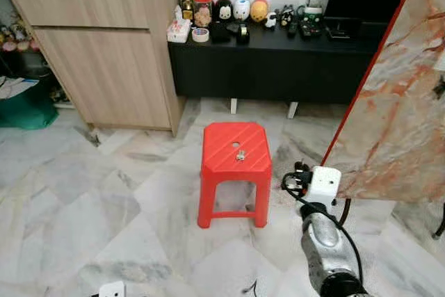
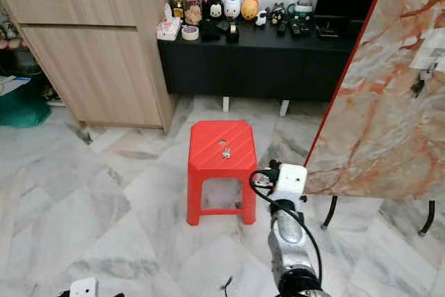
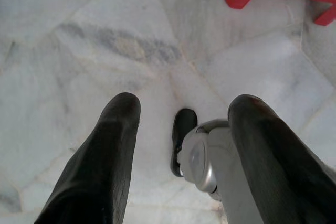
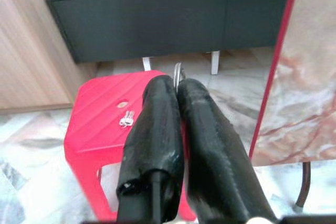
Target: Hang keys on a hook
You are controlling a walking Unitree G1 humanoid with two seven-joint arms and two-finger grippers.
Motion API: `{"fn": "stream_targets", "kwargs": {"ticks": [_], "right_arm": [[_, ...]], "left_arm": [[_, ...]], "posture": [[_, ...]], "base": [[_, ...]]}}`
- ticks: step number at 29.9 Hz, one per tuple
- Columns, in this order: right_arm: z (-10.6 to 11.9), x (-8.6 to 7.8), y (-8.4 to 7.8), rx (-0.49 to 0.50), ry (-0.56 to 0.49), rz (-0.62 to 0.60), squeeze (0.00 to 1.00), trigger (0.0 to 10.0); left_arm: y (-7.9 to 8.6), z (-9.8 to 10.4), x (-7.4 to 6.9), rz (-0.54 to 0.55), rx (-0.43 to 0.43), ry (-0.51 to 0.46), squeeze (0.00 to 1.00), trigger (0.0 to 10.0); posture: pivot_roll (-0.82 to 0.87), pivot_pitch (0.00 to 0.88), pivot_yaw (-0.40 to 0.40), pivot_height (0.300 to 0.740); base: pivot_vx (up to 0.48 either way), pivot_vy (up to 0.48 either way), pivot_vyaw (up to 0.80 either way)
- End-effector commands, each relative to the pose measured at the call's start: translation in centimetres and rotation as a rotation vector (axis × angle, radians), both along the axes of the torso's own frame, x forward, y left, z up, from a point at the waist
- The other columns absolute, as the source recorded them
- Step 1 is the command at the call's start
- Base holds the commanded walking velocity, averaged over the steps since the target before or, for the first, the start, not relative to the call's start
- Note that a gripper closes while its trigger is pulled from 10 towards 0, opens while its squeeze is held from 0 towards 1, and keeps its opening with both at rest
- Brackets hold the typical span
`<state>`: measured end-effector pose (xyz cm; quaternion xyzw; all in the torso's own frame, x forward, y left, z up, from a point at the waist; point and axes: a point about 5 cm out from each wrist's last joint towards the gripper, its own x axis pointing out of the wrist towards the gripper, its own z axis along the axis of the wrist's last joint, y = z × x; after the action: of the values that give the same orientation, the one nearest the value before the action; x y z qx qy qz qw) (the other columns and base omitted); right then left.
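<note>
The keys [image 1: 239,154] lie on the red stool [image 1: 235,145]. The right hand [image 4: 177,85], fingers closed on a small metal object, hovers near its right side. The left hand [image 3: 181,114] hangs open above the floor [image 1: 83,199].

1 red stool [image 1: 235,151] holds 1 bunch of keys [image 1: 239,154]. 1 wooden cabinet [image 1: 104,46] and 1 black sideboard [image 1: 271,60] stand behind, with 3 round figurines [image 1: 240,9] on top. 1 marble board [image 1: 396,102] leans nearby.

The stool [image 1: 236,154] is glossy red plastic with ribbed grooves across its seat; the keys [image 1: 239,154] on it glint like bare metal. The floor [image 1: 83,206] is polished grey-veined marble, the cabinet [image 1: 104,67] matt pale wood grain (glass-topped), and the low sideboard [image 1: 271,67] smooth matt black.
</note>
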<state>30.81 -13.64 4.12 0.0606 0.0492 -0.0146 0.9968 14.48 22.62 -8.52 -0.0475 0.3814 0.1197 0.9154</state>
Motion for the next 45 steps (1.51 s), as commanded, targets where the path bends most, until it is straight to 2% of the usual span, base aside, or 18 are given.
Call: {"fn": "stream_targets", "kwargs": {"ticks": [1,45], "right_arm": [[-0.01,0.04,-0.72,-0.014,0.001,-0.017,0.0,10.0],[-0.05,0.13,-0.86,-0.009,0.001,-0.031,0.0,10.0]], "left_arm": [[-0.24,-0.15,-0.32,-0.019,0.009,0.01,0.0,10.0],[-0.65,0.14,0.28,-0.048,0.007,-0.028,0.0,10.0]], "posture": [[0.1,0.057,-0.05,0.74],[0.08,0.002,-0.04,0.74]], "base": [[0.0,-0.289,0.0],[0.0,-0.38,0.0]]}}
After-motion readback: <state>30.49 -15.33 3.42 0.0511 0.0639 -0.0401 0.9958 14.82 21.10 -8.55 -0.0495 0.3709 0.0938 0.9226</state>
